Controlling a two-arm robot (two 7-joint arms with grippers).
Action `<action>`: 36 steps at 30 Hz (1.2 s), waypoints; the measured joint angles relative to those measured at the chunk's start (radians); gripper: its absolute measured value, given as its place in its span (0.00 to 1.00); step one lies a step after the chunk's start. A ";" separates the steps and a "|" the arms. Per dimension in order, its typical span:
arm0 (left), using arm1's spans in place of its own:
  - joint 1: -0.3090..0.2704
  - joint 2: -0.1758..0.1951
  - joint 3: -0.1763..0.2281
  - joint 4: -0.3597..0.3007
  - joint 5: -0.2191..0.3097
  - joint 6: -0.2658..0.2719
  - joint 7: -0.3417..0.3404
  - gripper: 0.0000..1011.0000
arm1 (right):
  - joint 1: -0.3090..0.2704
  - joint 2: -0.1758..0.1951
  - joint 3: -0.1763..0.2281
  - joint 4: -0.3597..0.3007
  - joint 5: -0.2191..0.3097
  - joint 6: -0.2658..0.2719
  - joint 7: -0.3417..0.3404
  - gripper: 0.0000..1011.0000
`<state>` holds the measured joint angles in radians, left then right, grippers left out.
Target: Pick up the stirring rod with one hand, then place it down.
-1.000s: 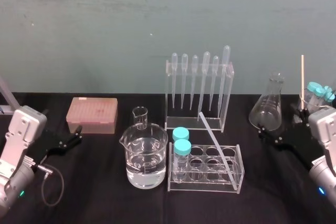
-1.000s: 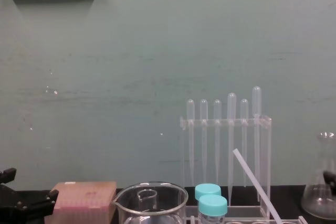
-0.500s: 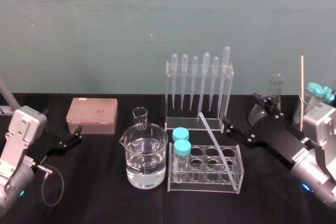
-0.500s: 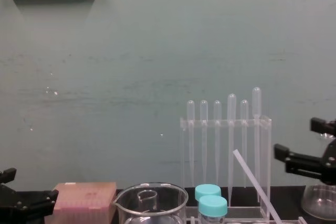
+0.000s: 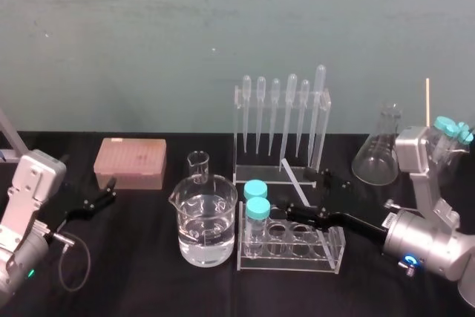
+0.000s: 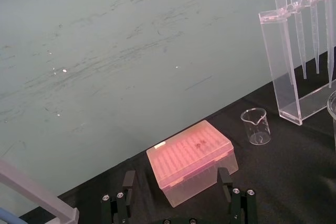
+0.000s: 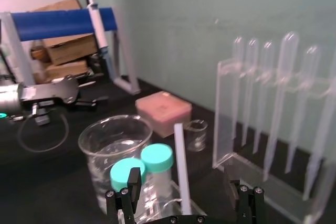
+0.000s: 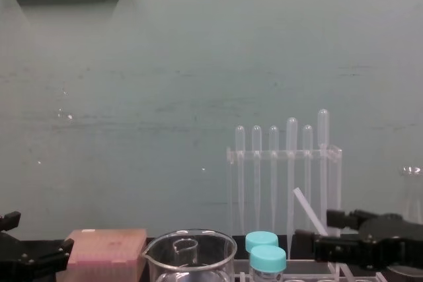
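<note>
Right gripper [image 5: 310,197] hovers low over the test-tube rack [image 5: 334,249], jaws apart astride the stirring rod [image 5: 289,174] leaning in it. Nothing is grasped yet, so lift and set-down both remain. Left gripper [image 5: 100,197] idles at the left, jaws spread; the rod's middle hides behind the right arm's claw.

The right claw [image 5: 306,197] is hemmed in, with the pipette stand [image 5: 239,131] just beyond it, the capped tubes [image 5: 257,200] and beaker [image 5: 204,220] to its left, and the tube rack [image 5: 326,256] beneath. The bench [image 5: 148,228] lies bare along the near edge and left of the beaker.
</note>
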<state>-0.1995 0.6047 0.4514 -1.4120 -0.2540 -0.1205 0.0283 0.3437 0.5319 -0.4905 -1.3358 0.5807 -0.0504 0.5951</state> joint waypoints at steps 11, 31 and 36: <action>0.000 0.000 0.000 0.000 0.000 0.000 0.000 0.99 | 0.029 -0.018 -0.006 0.036 0.012 0.066 0.043 0.99; 0.000 0.000 0.000 0.000 0.000 0.000 0.000 0.99 | 0.027 -0.016 -0.005 0.034 0.014 0.063 0.044 0.79; 0.000 0.000 0.000 0.000 0.000 0.000 0.000 0.99 | 0.027 -0.016 -0.005 0.034 0.014 0.062 0.044 0.64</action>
<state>-0.1996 0.6047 0.4514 -1.4120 -0.2539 -0.1205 0.0283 0.3704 0.5157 -0.4953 -1.3022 0.5949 0.0115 0.6393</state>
